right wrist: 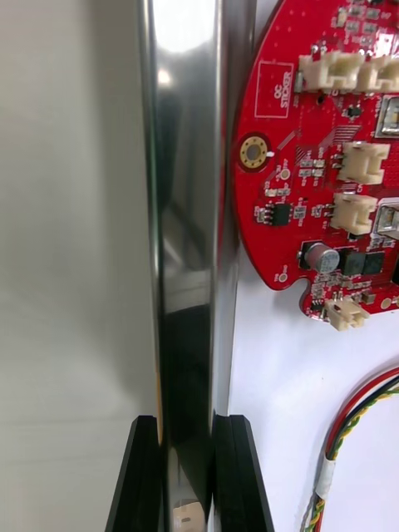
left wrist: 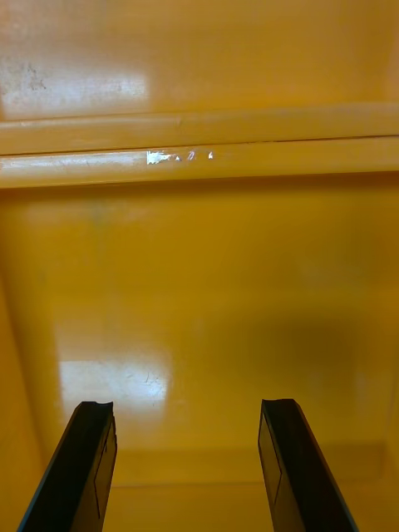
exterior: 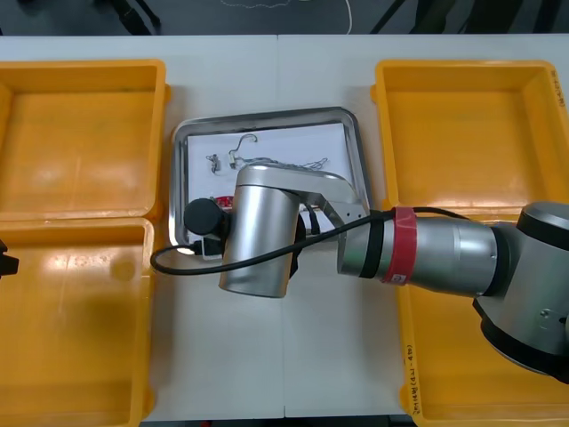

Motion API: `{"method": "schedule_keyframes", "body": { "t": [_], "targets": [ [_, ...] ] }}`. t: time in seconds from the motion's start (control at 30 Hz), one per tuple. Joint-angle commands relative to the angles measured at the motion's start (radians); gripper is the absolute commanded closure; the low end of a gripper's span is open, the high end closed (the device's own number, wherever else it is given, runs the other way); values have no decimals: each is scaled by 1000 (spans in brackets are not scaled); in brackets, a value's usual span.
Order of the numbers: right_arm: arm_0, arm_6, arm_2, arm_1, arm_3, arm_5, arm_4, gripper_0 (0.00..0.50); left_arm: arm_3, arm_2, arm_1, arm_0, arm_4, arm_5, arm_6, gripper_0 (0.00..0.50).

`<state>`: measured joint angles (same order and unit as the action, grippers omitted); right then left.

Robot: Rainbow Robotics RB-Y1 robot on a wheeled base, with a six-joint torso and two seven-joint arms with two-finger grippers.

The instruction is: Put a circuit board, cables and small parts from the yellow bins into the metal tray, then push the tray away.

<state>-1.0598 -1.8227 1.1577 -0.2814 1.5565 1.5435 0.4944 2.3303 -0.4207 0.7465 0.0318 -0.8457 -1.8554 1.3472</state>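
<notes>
2 right gripper [right wrist: 189,420] fingers [right wrist: 137,482] pinching metal tray [right wrist: 187,208], left gripper [left wrist: 187,405] over yellow bin [left wrist: 199,274]

1. The front view is taken from above the arms. The table [exterior: 222,356] is looked down on steeply, from far off.
2. The right wrist view is taken from behind the right claw [right wrist: 189,428]. The rim of the metal tray [right wrist: 187,208] is seen very near, along its length. The tray is shared with the front view.
3. The left wrist view is taken from behind the left claw [left wrist: 187,407], close over the left yellow bins [left wrist: 199,274], which are shared with the front view.
</notes>
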Motion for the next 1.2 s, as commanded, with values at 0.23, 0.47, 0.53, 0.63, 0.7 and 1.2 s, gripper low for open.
{"method": "schedule_keyframes", "body": {
  "t": [0.23, 0.47, 0.53, 0.63, 0.7, 1.2],
  "targets": [
    [-115, -64, -66, 22, -105, -59, 24, 500, 27, 8, -6, -18, 2, 10, 1, 0],
    [-146, -86, -92, 22, -150, -77, 27, 500, 27, 8, -6, -18, 2, 10, 1, 0],
    [-155, -92, -93, 22, -159, -85, 27, 500, 27, 8, -6, -18, 2, 10, 1, 0],
    [-167, -98, -93, 22, -179, -100, 27, 500, 27, 8, -6, -18, 2, 10, 1, 0],
    [-173, -101, -96, 22, -191, -111, 29, 500, 27, 8, -6, -18, 2, 10, 1, 0],
    [-223, -125, -125, 22, -302, -203, 69, 500, 27, 8, -6, -18, 2, 10, 1, 0]
  ]
}}
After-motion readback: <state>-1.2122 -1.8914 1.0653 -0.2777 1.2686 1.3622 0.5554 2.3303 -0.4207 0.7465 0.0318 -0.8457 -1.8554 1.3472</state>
